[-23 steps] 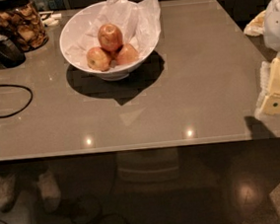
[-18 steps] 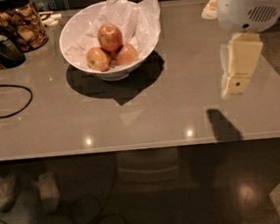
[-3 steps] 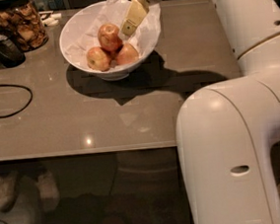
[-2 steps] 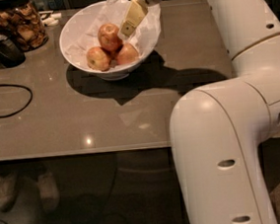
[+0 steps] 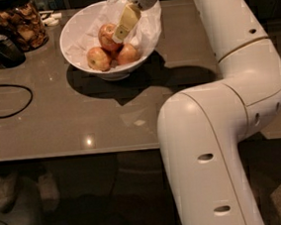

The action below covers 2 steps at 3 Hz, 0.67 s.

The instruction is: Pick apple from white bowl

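The white bowl [image 5: 78,38] stands at the far left part of the grey table, lined with crumpled white paper. It holds three apples. The apple [image 5: 107,35] is the redder, larger one on top, with a pale patch. A yellower apple [image 5: 98,59] and a smaller pinkish one [image 5: 127,54] lie below it. My gripper [image 5: 121,31] reaches in from the top over the bowl. Its cream finger [image 5: 126,20] hangs right at the right side of the top apple.
A glass jar of dried snacks [image 5: 16,24] and a dark scoop [image 5: 2,45] stand at the far left. A black cable [image 5: 10,99] loops on the table's left. My white arm [image 5: 216,127] crosses the right half of the view.
The arm came in from the right and reached over the bowl. In the last second the gripper has sunk a little closer to the top apple.
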{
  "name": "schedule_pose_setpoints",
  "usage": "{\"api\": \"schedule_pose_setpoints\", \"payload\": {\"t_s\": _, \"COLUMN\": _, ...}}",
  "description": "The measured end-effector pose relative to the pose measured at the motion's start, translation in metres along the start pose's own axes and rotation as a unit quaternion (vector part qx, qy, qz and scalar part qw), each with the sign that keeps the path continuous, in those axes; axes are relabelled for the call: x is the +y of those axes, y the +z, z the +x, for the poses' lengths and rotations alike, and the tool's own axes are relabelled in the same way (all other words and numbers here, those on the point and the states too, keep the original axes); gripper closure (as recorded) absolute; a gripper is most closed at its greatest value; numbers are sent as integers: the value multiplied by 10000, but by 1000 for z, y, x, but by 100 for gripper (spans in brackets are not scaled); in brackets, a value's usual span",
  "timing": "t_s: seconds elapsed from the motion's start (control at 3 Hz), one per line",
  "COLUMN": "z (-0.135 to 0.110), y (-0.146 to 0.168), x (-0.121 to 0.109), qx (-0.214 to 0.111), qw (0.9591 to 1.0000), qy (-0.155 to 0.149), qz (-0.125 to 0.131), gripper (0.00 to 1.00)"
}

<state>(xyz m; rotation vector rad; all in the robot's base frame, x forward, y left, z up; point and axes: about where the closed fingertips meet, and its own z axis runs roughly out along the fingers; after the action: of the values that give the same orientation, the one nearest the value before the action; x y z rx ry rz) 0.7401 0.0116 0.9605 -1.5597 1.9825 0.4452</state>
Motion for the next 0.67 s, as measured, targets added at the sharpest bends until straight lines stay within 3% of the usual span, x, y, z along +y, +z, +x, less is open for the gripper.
{"api": "schedule_pose_setpoints", "payload": {"t_s": 0.67, "z": -17, "y": 18, "x": 8, "qx": -4, "qw": 9998, "qy": -35, "qz": -195, "gripper": 19}}
